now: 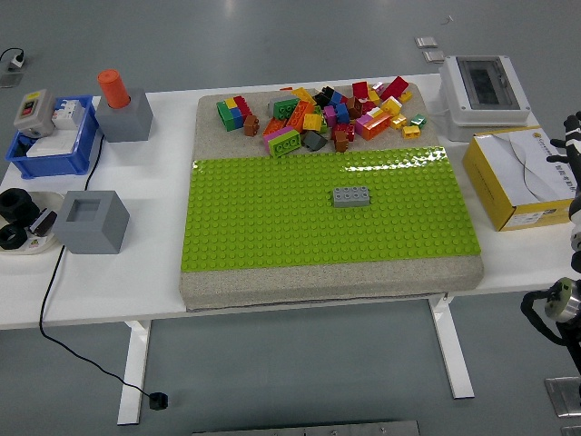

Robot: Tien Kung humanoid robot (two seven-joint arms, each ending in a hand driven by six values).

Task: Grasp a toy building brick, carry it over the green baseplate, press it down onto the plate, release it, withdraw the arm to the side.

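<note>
A grey brick (350, 196) sits alone on the green baseplate (272, 218), right of its middle. A heap of loose coloured bricks (318, 113) lies on the beige mat behind the plate. My right hand (567, 150) hangs at the picture's right edge, over the yellow box and well away from the plate. Its fingers are spread and hold nothing, and most of the hand is cut off by the edge. A lower part of the right arm (558, 309) shows below the table's near edge. No left arm shows.
A yellow box (513, 177) and a white electrical box (486, 91) stand to the right of the mat. At the left are a grey block (89, 221), a grey block with an orange cylinder (118, 104), a blue bin (50, 136) and a black cable.
</note>
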